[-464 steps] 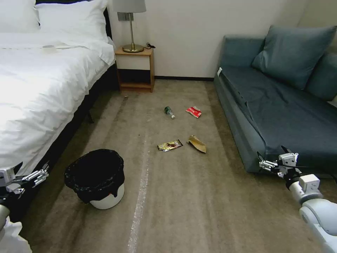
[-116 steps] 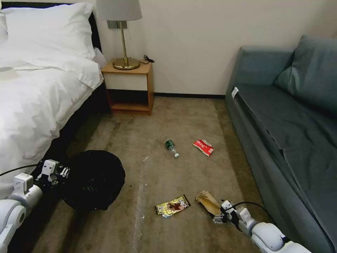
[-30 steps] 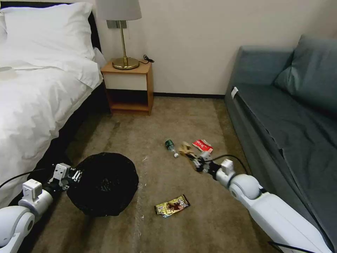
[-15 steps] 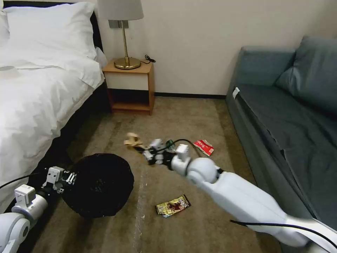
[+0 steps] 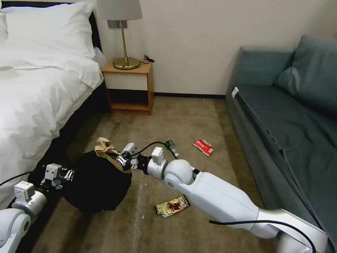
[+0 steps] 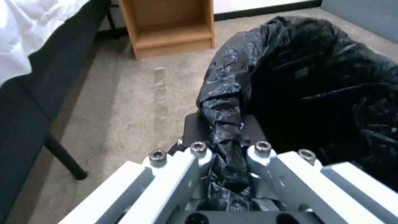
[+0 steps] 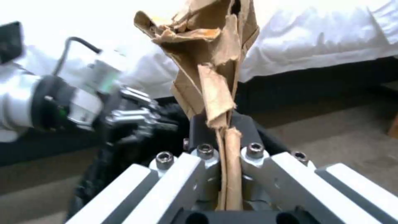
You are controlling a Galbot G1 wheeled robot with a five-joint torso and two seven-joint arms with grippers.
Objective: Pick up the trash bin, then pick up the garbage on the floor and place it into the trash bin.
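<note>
left gripper clamped on trash bin rim, bin lifted, its white wall hidden by black bag | right gripper pinching brown paper over bin's far edge

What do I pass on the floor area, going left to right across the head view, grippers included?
left gripper → trash bin → snack wrapper → red-and-white packet → sofa

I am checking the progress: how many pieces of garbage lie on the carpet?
3: snack wrapper nearest the robot, small bottle behind the right arm, red-and-white packet near the sofa.
</note>
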